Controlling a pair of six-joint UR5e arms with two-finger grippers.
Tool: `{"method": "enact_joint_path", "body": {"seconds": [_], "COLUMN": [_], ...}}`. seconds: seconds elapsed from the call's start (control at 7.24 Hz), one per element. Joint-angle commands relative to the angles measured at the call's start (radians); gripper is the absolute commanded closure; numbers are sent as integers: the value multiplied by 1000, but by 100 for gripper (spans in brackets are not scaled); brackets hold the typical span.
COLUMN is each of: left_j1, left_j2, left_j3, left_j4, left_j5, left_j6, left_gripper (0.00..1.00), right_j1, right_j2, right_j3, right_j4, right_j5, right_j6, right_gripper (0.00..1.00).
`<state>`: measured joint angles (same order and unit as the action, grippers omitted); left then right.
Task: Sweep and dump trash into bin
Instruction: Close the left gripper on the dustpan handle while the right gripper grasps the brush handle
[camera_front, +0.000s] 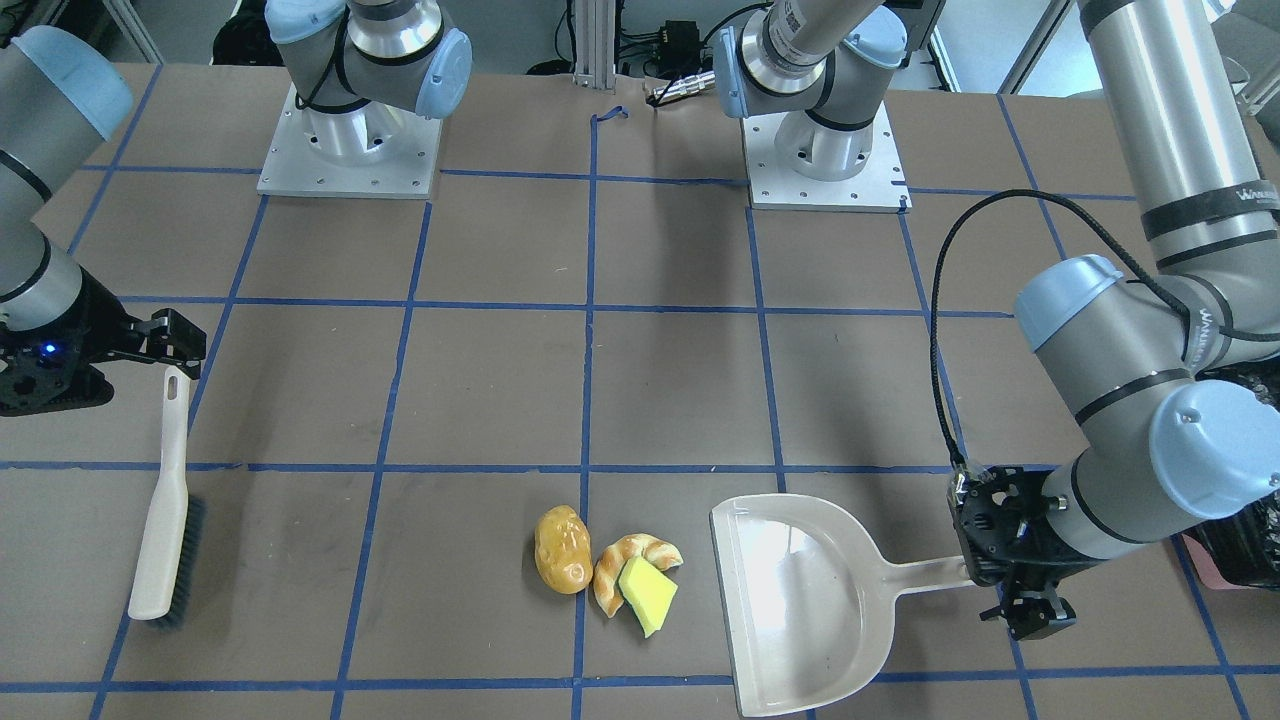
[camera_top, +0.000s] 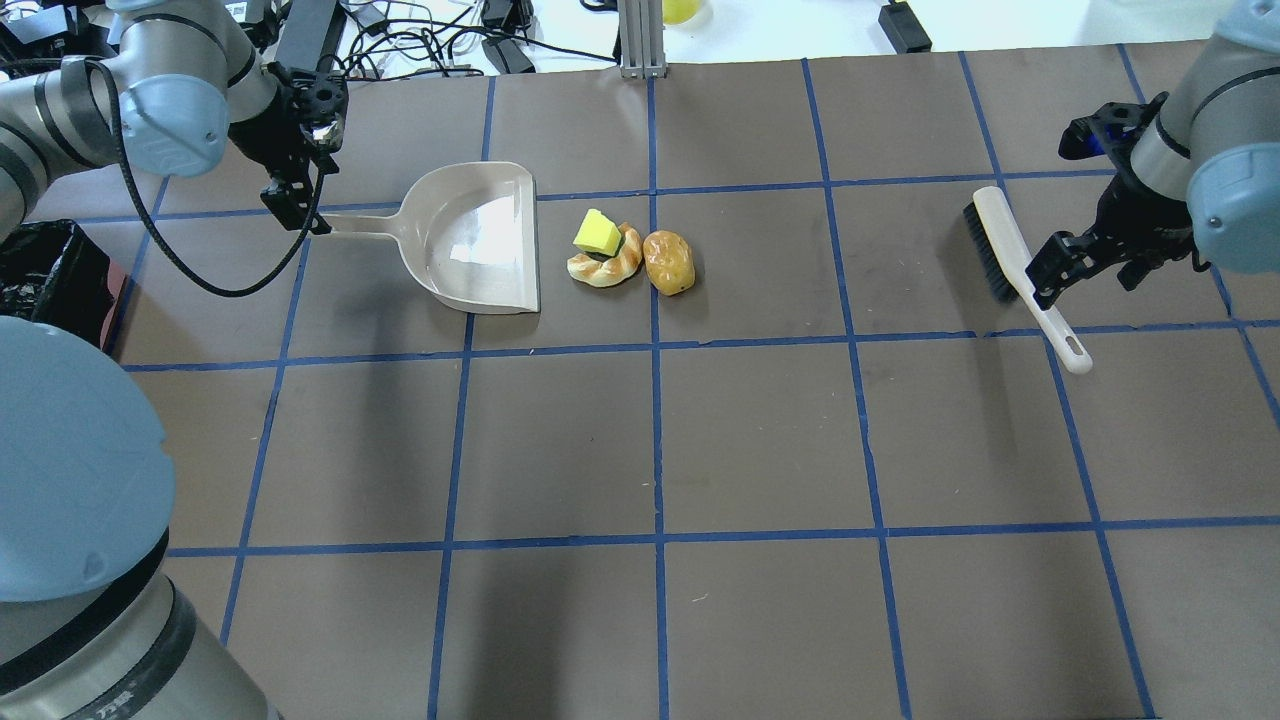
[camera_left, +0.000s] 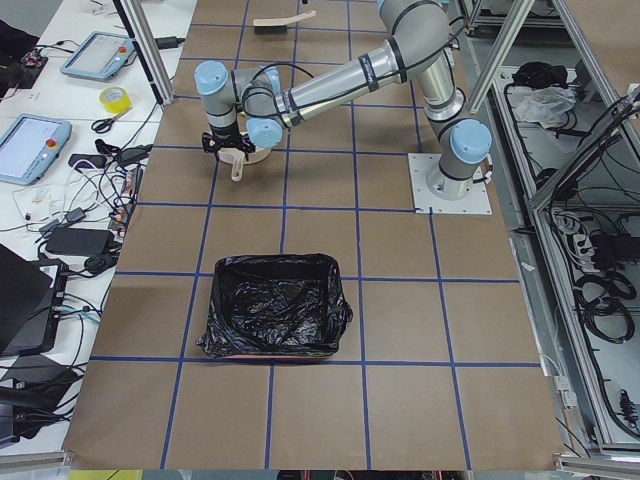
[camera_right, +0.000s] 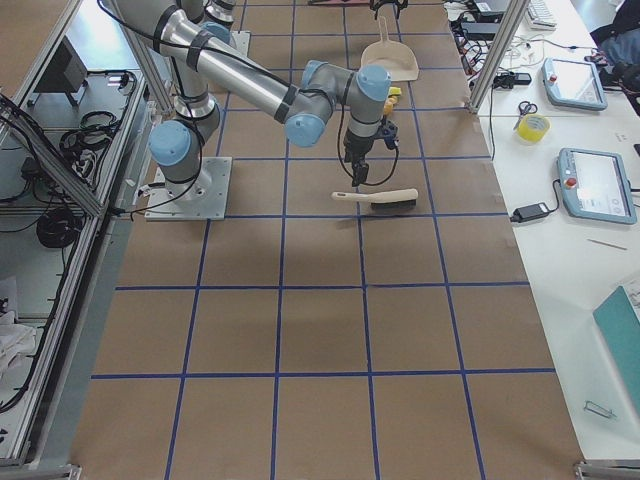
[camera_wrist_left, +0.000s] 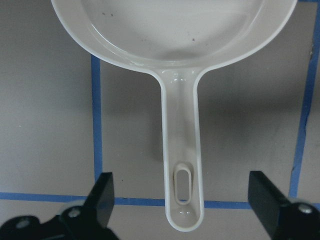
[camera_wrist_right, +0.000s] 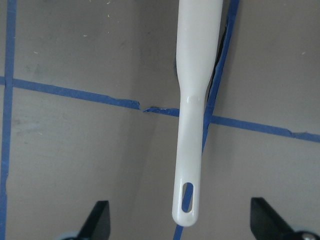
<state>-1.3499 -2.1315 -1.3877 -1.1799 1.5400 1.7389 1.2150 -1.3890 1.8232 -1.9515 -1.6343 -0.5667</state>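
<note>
The trash lies in a tight cluster: a golden-brown potato-like lump (camera_front: 562, 549) (camera_top: 669, 262), a tan croissant piece (camera_front: 612, 572) (camera_top: 605, 269), and a yellow sponge block (camera_front: 648, 593) (camera_top: 597, 234) resting on the croissant. A beige dustpan (camera_front: 800, 600) (camera_top: 475, 240) lies beside them, mouth toward the trash. My left gripper (camera_top: 295, 205) (camera_wrist_left: 182, 205) is open, its fingers above the dustpan handle's end. My right gripper (camera_top: 1060, 262) (camera_wrist_right: 182, 222) is open over the handle of a beige brush (camera_front: 165, 520) (camera_top: 1010, 250). The black-bagged bin (camera_left: 275, 305) stands at the table's left end.
Both arm bases (camera_front: 350, 150) (camera_front: 825, 150) are bolted on the robot side of the table. The bin's edge shows at the overhead view's left edge (camera_top: 50, 270). The brown table surface has a blue tape grid (camera_top: 655, 345).
</note>
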Motion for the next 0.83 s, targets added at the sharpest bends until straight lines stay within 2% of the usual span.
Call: {"method": "enact_joint_path", "body": {"seconds": [0.0,0.69], "left_j1": [0,-2], "left_j2": [-22,-53], "left_j3": [-1,-16], "left_j4": [8,9], "left_j5": [-1,-12], "left_j6": [-6,-41], "left_gripper": [5,5], "right_j1": [0,-48], "right_j2": [47,149], "right_j3": [2,4], "right_j4": [-49,-69], "right_j5": [-2,-6], "right_j6": [-48,-47], "right_gripper": [0,0]}}
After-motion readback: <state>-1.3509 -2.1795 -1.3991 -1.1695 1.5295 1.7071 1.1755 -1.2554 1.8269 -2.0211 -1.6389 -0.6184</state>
